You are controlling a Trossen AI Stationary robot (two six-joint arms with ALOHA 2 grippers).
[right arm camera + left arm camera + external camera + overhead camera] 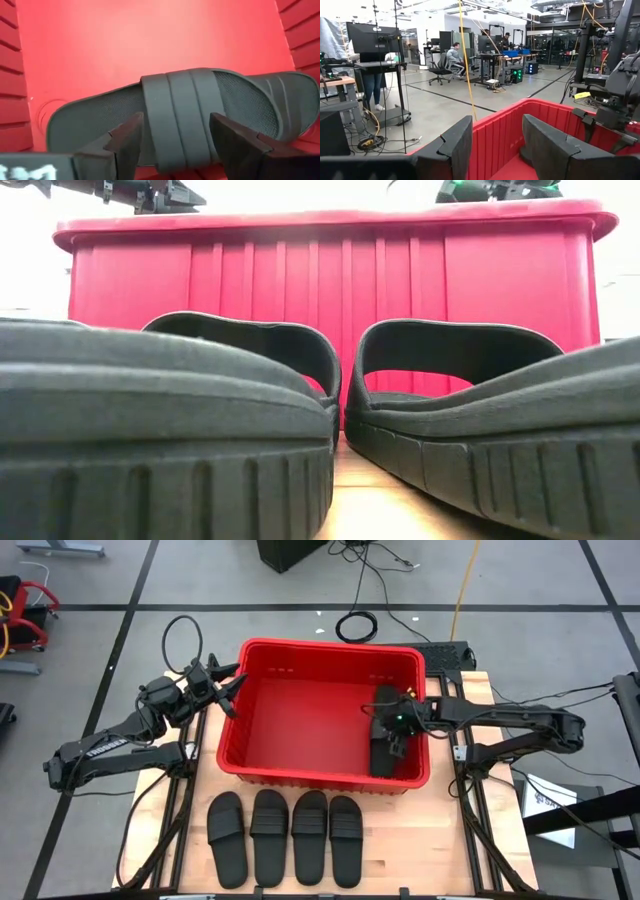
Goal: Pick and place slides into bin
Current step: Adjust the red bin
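Right tool (397, 730) is inside the bin (320, 648), right end, fingers spread above a slide (384, 745) lying on the bin floor by the right wall; wrist view shows the strap (177, 112) between the open fingers, not touching. Looks like a release just finishing, so the step in hand is the retreat: I'd lift straight up, keep fingers spread so neither snags the strap, and clear the rim before swinging toward the tabletop (420, 840). Left tool (228, 688) sits at the bin's left rim, fingers spread, holding nothing. Count: four slides (285, 835) in a row on the tabletop in front of the bin, soles down, straps up; one clearly in the bin. Dark shape under the right wrist could be a second one there, can't tell. One bin, two arms. Next grab likely the rightmost slide in the row.
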